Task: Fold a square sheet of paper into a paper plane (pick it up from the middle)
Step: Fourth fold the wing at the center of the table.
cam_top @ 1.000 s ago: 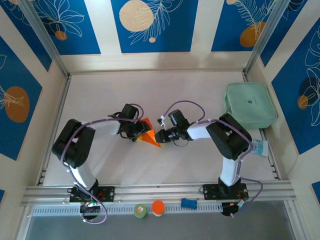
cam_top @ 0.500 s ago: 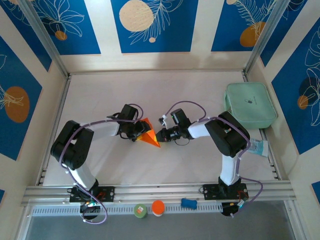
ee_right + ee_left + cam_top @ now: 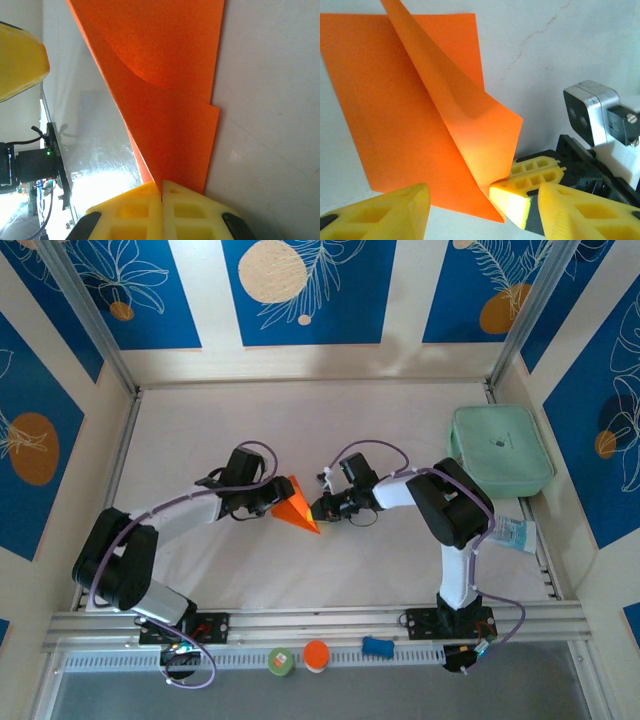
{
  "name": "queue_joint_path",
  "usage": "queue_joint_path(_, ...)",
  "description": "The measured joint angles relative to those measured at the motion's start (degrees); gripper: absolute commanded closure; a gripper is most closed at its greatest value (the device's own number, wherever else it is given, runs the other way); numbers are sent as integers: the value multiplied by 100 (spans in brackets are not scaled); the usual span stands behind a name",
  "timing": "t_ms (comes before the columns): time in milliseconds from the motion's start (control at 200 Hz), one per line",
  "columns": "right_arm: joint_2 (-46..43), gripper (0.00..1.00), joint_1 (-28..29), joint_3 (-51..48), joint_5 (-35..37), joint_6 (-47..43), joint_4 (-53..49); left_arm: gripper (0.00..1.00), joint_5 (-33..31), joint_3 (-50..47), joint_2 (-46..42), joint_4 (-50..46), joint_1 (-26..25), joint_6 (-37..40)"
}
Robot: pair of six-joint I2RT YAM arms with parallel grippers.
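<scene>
Orange and partly folded, the sheet (image 3: 297,508) lies in the middle of the table (image 3: 400,410), between the two grippers. From above it reads as a triangle with its sharp tip pointing to the near side. In the left wrist view one layer (image 3: 380,100) lies flat on the table, while a flap is lifted off it and stands as a tilted ridge running down to a corner. That corner is nipped by the right gripper (image 3: 318,510), whose yellow fingers (image 3: 135,210) are pressed together on the paper's edge (the seam between them shows no gap). The same fingers appear in the left wrist view, pinching the flap's lower corner. The left gripper (image 3: 272,502) sits just beside the sheet's left edge with its jaws parted and nothing clamped between them. Its fingers (image 3: 390,212) stand wide apart at the bottom of its own view, with the sheet's near edge ahead of them. Whether the left-hand finger touches the flat layer I cannot tell. A mint-green case (image 3: 500,450) rests at the far right of the table, well apart from the sheet.
</scene>
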Motion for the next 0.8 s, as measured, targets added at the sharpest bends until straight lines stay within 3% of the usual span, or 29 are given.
queue_joint_path(245, 83, 100, -72, 28, -181, 232, 35, 68, 610, -463, 308, 1384, 39, 17)
queue_joint_path(420, 103, 100, -109, 28, -247, 315, 72, 77, 1025, -570, 813, 2317, 39, -229)
queue_joint_path(795, 103, 96, -140, 28, -245, 313, 66, 84, 1360, -643, 1384, 3217, 46, -586)
